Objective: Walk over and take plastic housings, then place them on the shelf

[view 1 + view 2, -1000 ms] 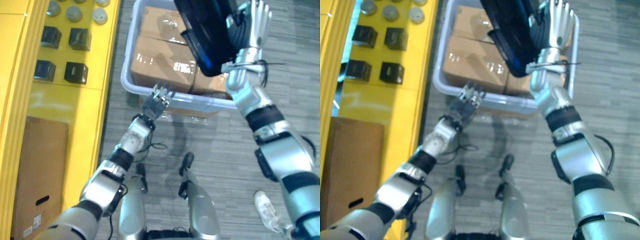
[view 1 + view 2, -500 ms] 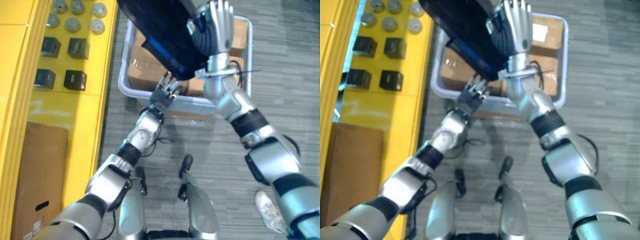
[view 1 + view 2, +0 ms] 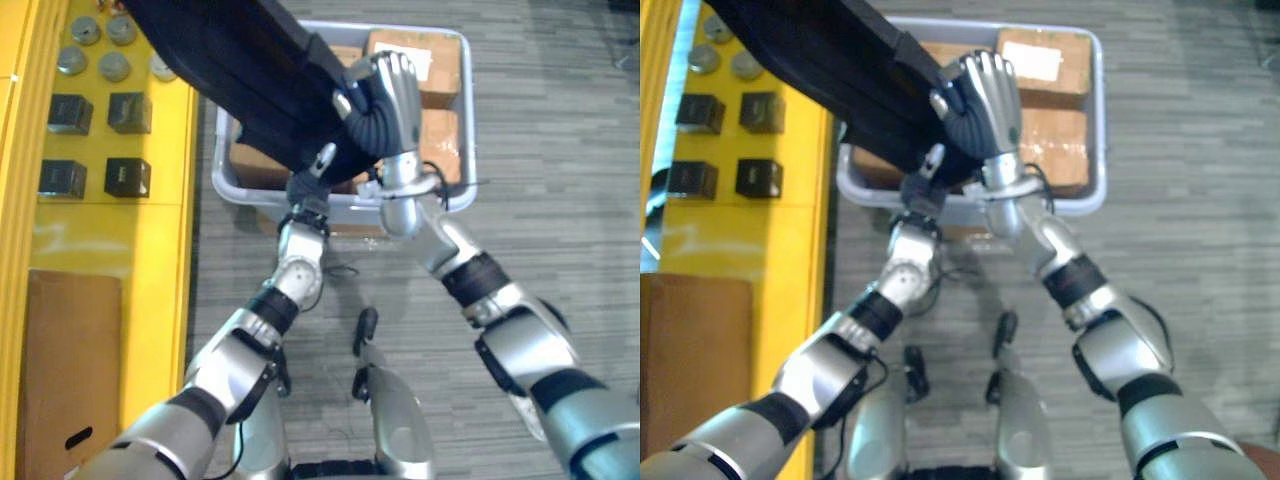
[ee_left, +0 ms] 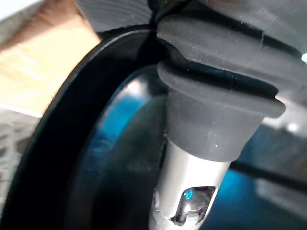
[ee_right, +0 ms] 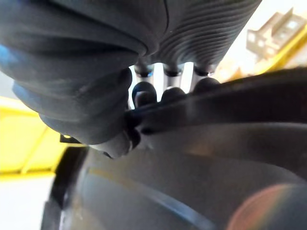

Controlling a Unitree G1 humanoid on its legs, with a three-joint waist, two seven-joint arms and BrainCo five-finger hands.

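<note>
Cardboard boxes in bin, shelf at left, housing above.

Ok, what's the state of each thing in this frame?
grey bin: open, cardboard boxes inside.
plastic housing: held tilted above the bin.
right hand: shut on the housing's edge.
left hand: under the housing, grip hidden.
yellow shelf: small black parts and grey discs on it.

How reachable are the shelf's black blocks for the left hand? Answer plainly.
Probably not reachable now: the left hand sits under the black housing that the right hand grips, seemingly supporting it; the blocks on the yellow shelf lie uncovered.
</note>
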